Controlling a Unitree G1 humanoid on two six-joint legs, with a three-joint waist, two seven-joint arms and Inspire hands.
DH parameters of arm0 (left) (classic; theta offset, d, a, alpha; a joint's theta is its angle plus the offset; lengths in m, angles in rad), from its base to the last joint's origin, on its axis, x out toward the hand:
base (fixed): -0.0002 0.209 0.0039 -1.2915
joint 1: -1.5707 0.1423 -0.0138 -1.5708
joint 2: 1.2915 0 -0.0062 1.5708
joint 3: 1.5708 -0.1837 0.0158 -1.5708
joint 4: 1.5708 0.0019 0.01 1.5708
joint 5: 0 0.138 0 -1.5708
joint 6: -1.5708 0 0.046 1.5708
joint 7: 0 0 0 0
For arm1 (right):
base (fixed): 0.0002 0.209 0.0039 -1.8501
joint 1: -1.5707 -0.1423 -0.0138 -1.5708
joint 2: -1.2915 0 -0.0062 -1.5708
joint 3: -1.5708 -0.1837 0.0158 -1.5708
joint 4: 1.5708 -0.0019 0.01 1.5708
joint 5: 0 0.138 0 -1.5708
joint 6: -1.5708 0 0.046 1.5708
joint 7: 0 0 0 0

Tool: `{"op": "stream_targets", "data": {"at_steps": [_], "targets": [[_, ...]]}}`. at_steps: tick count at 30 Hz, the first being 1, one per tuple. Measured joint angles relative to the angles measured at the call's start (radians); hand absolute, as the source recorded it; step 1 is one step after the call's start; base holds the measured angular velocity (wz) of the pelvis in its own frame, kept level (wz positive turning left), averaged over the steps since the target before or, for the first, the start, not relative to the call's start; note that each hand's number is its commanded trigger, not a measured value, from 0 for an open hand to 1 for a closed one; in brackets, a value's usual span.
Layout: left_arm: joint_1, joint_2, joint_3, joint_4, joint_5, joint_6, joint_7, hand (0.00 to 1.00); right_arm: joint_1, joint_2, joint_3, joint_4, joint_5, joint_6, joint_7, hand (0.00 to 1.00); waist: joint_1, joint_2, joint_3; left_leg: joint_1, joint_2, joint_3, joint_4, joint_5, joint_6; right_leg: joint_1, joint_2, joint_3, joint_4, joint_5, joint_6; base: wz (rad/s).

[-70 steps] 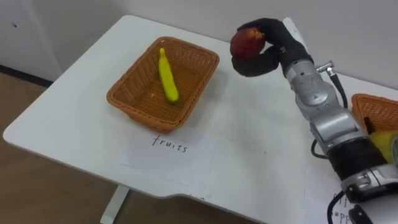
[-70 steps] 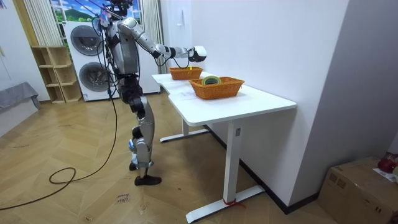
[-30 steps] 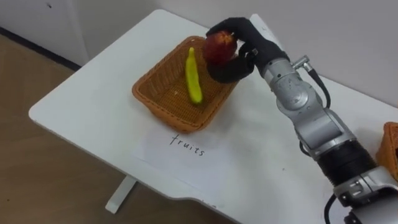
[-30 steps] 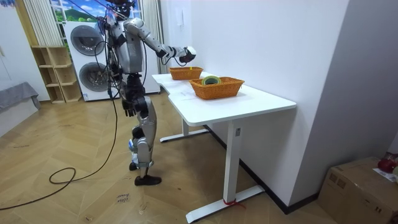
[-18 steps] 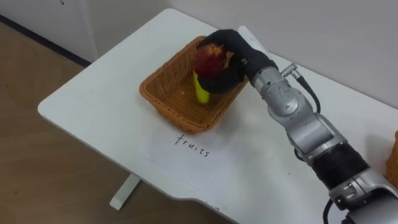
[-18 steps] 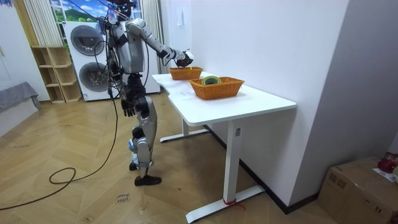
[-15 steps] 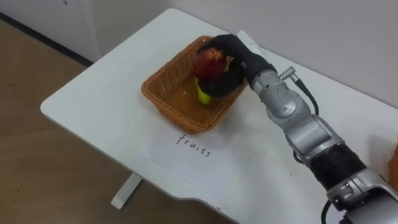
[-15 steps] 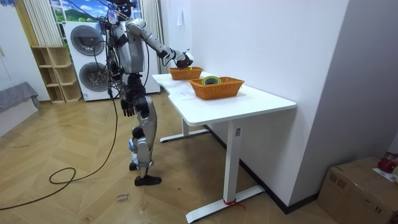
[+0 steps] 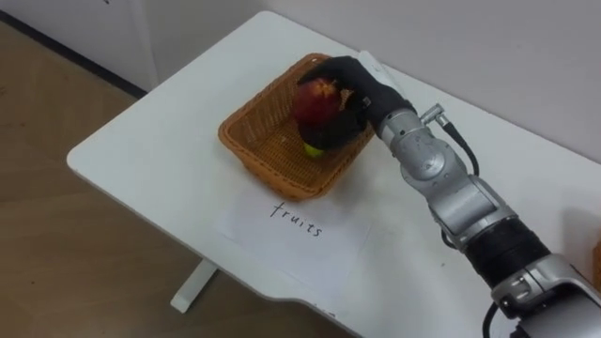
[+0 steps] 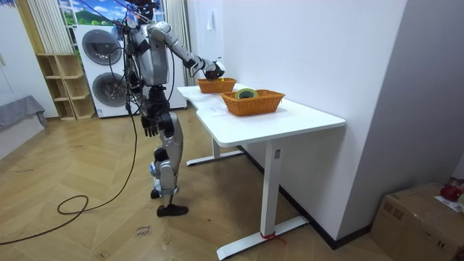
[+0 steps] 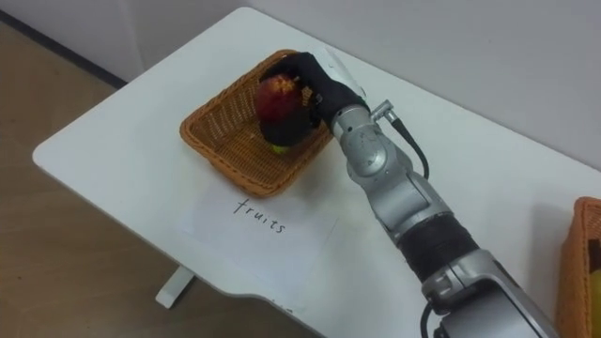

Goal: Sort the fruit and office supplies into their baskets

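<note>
My right hand (image 9: 355, 86) (image 11: 315, 81) is curled round a red apple (image 9: 315, 99) (image 11: 276, 98) and holds it inside the wicker fruit basket (image 9: 255, 141) (image 11: 214, 136), low over its far right part. Under the apple the yellow-green end of a banana (image 9: 314, 147) (image 11: 278, 145) peeks out; the rest of it is hidden. A paper sheet (image 9: 293, 221) (image 11: 254, 216) with a handwritten label lies in front of the basket. In the room view I stand at the table's far end with my right hand (image 10: 212, 69) over the far basket (image 10: 216, 85), and my left hand (image 10: 150, 124) hangs at my side.
The white table (image 9: 150, 131) ends close to the basket's left and front, with wooden floor beyond. A second wicker basket (image 10: 254, 102) (image 11: 577, 272) with supplies stands at my far right. A wall runs behind the table.
My right hand carried the apple leftwards from above the table to over the basket, then lowered it into the basket onto the banana. The camera turned left with it.
</note>
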Motion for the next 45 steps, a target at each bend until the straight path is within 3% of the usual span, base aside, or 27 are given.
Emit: {"op": "stream_targets", "data": {"at_steps": [6, 7, 8, 9, 13, 45], "targets": [[0.001, 0.000, 0.000, 0.000, 0.001, 0.000, -0.005, 0.00, 0.000, 0.007, 0.000, 0.000, 0.000, 0.000, 0.000, 1.00, 0.000, 0.000, 0.0000, 0.000, 0.000, 0.000, 0.000, 0.000, 0.000, 0.000, 0.000, 0.000, 0.000, 0.000, 0.000, 0.00], [0.001, 0.000, 0.000, 0.000, 0.002, 0.000, -0.006, 0.00, 0.000, 0.011, 0.000, 0.000, 0.000, 0.001, 0.000, 0.90, 0.000, 0.000, 0.0000, 0.000, 0.000, 0.000, 0.000, 0.000, 0.000, 0.000, 0.000, 0.000, 0.000, 0.000, 0.000, 0.00], [0.001, 0.000, 0.000, 0.000, 0.002, 0.000, -0.006, 0.00, 0.000, 0.013, 0.000, 0.000, 0.000, 0.001, 0.000, 0.57, 0.000, 0.000, 0.0000, 0.000, 0.000, 0.000, 0.000, 0.000, 0.000, 0.000, 0.000, 0.000, 0.000, 0.000, 0.000, 0.00], [0.001, 0.000, 0.000, 0.000, 0.002, 0.000, -0.006, 0.00, 0.000, 0.018, 0.000, 0.000, 0.000, 0.003, 0.000, 0.00, 0.000, 0.000, 0.0000, 0.000, 0.000, 0.000, 0.000, 0.000, 0.000, 0.000, 0.000, 0.000, 0.000, 0.000, 0.000, 0.00], [0.001, 0.001, 0.000, 0.000, 0.002, 0.001, -0.010, 0.00, 0.000, 0.032, 0.000, 0.000, -0.006, 0.022, 0.007, 0.00, 0.001, 0.000, -0.0002, 0.000, 0.000, 0.000, 0.001, 0.000, 0.000, 0.000, -0.001, -0.001, 0.000, 0.000, 0.000, 0.00], [0.002, 0.001, 0.000, 0.001, 0.008, 0.001, -0.017, 0.00, 0.000, 0.039, 0.000, 0.000, -0.008, 0.022, 0.007, 0.00, 0.007, -0.001, -0.0006, 0.004, 0.000, 0.000, 0.000, 0.000, 0.000, 0.002, -0.001, 0.000, 0.000, 0.000, 0.000, 0.00]]}}
